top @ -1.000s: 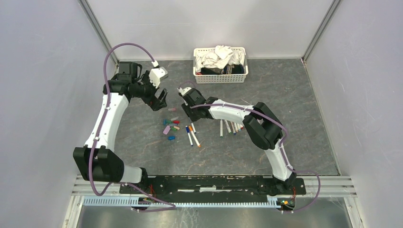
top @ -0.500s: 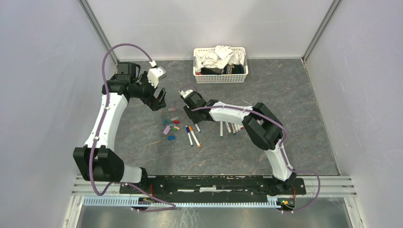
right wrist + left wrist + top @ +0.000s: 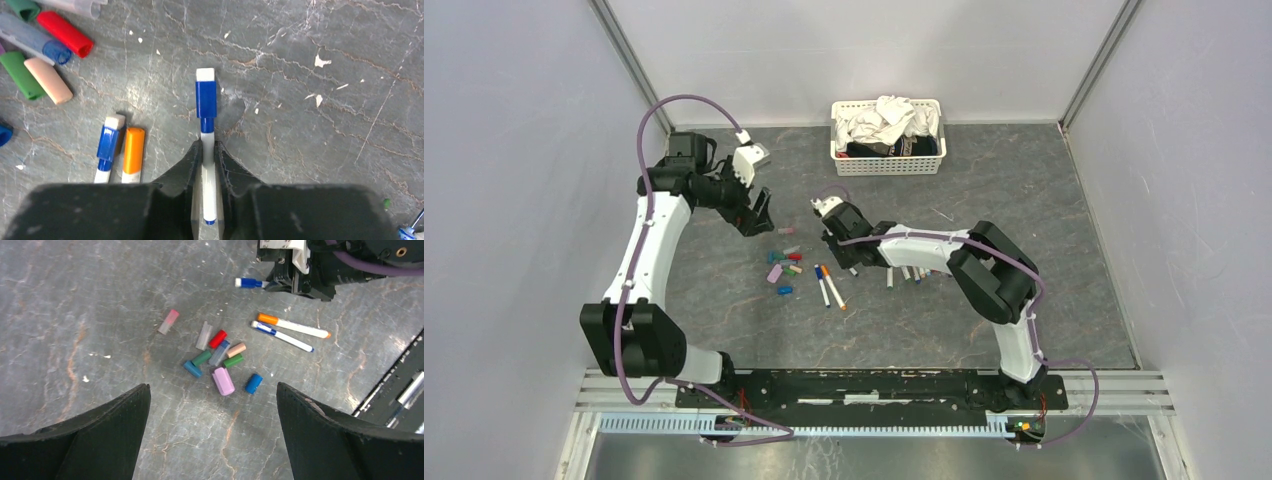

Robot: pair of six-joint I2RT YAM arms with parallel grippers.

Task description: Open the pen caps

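Since a sec ago my right hand [image 3: 208,150] shifted a bit toward the near edge & closed. It's now clamped on the pen [image 3: 206,125] barrel mid-surface [image 3: 75,315], w/ the blue cap [image 3: 205,97] left sticking out, prob so it can be pulled. Left hand [image 3: 212,386] hangs spread wide over the loose caps [image 3: 215,357].

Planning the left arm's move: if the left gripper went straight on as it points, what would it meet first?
Probably the lilac cap in the cluster of loose pen caps on the table; depth is unclear.
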